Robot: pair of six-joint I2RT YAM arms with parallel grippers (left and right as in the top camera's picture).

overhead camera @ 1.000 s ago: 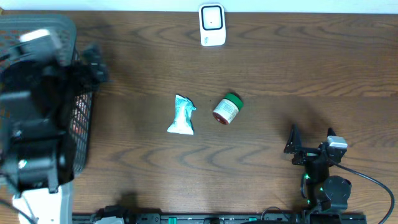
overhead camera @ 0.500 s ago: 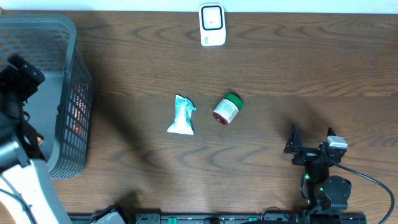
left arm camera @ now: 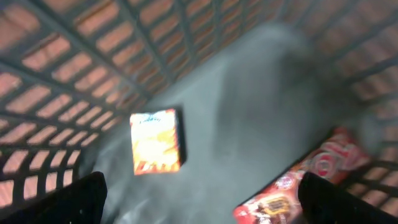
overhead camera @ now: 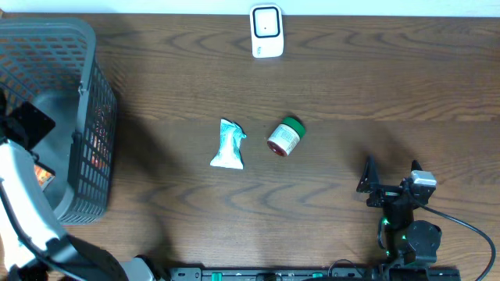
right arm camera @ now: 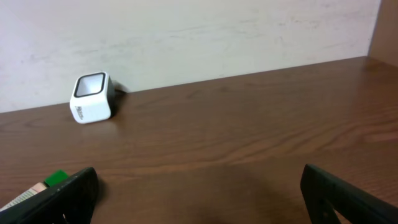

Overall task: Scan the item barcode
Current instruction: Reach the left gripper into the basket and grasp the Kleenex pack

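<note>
Drawn back toward the near-left edge, above the basket: left pincer, spread apart, empty. Right pincer likewise apart, empty. Green-capped jar on worktop, just beside white pouch, well apart from scanner.

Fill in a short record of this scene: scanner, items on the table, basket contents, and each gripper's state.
Scanner: white barcode scanner, far edge of the table, centre
On table: white-and-teal packet and green-lidded jar on its side, close but apart
Basket: grey basket at the left, holding an orange box and a red packet
Left gripper: open, empty, over the basket's inside
Right gripper: open, empty, facing the far edge, right of the scanner
</note>
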